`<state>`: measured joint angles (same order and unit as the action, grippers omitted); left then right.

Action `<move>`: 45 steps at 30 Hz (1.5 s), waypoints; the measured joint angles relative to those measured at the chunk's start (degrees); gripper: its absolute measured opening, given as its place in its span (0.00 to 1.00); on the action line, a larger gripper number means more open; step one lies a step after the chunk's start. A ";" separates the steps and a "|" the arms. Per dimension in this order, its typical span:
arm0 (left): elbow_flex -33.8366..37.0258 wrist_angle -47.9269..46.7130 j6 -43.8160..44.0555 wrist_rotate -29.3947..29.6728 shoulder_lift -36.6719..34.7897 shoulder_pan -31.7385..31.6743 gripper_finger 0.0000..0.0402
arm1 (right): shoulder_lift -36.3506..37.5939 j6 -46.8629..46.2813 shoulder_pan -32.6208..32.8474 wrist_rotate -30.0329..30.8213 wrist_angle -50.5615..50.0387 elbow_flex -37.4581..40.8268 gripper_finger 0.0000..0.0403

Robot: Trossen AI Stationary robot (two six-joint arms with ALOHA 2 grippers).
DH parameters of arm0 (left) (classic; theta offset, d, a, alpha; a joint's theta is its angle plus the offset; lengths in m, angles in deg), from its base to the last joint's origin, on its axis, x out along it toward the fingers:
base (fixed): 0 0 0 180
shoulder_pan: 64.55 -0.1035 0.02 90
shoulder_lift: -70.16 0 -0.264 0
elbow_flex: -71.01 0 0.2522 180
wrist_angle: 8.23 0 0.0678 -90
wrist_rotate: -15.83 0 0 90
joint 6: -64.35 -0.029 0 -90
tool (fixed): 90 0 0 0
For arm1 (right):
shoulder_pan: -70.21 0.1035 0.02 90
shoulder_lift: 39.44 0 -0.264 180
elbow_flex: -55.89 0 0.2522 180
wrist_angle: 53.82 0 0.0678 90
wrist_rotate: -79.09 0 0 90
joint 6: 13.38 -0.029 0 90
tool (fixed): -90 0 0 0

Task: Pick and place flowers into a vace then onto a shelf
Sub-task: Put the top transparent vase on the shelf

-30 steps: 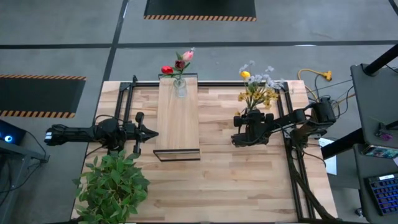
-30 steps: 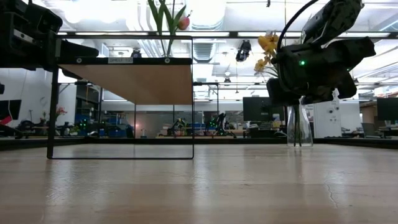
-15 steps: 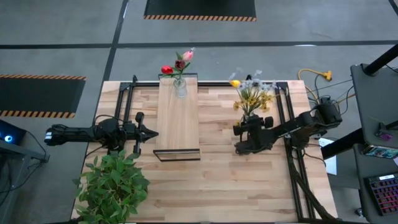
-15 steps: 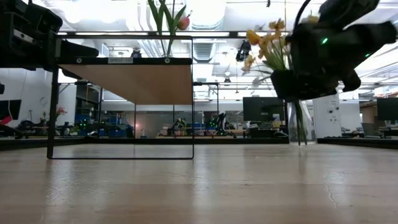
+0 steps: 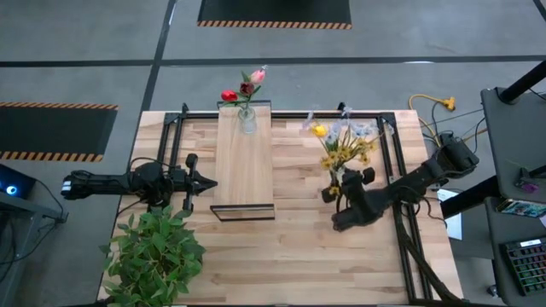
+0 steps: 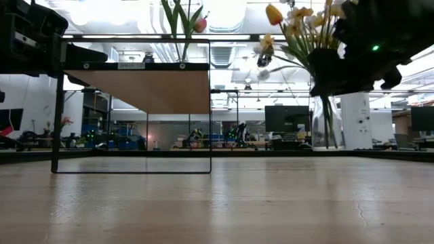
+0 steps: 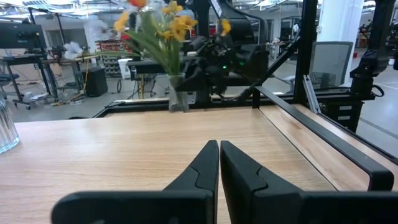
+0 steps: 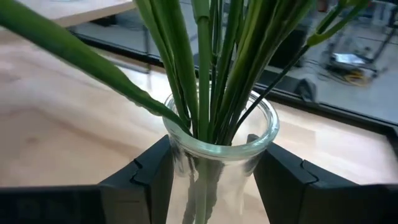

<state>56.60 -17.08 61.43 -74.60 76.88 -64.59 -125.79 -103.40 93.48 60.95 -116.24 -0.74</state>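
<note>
Right end effector [image 8: 214, 174] is clamped on a clear glass vase [image 8: 217, 146], one dark finger [image 8: 146, 177] pressed to each side just below the rim. The vase is filled with green-stemmed flowers [image 5: 341, 141], yellow sprays, pale blossoms and one orange-yellow bloom, and in the low view it is seen raised off the table [image 5: 290, 247], to the right of the shelf [image 5: 244, 158]. A second small vase [image 5: 246, 121] with red and pink tulips [image 5: 243, 85] is set on the far end of the shelf. The left end effector [image 7: 219, 163] is closed on nothing, fingertips together, held left of the shelf, beside a bushy green plant [image 5: 153, 251]. A small white label reading "SHELF" and a number can be made out on the shelf's front edge.
</note>
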 joint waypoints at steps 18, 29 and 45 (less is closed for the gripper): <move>0.00 0.00 0.00 0.00 0.02 0.00 0.00 | 2.98 39.72 9.44 -4.40 36.25 -1.58 0.43; 0.00 0.01 0.01 0.00 0.00 0.00 0.00 | 9.59 74.72 6.82 -14.62 65.34 -1.60 0.43; 0.00 0.02 0.00 -0.02 0.02 0.00 0.00 | 8.97 88.70 -8.80 -40.80 77.02 -6.70 0.43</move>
<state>56.60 -17.06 61.43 -74.62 76.90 -64.59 -116.82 -14.70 84.68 20.14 -39.22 -7.44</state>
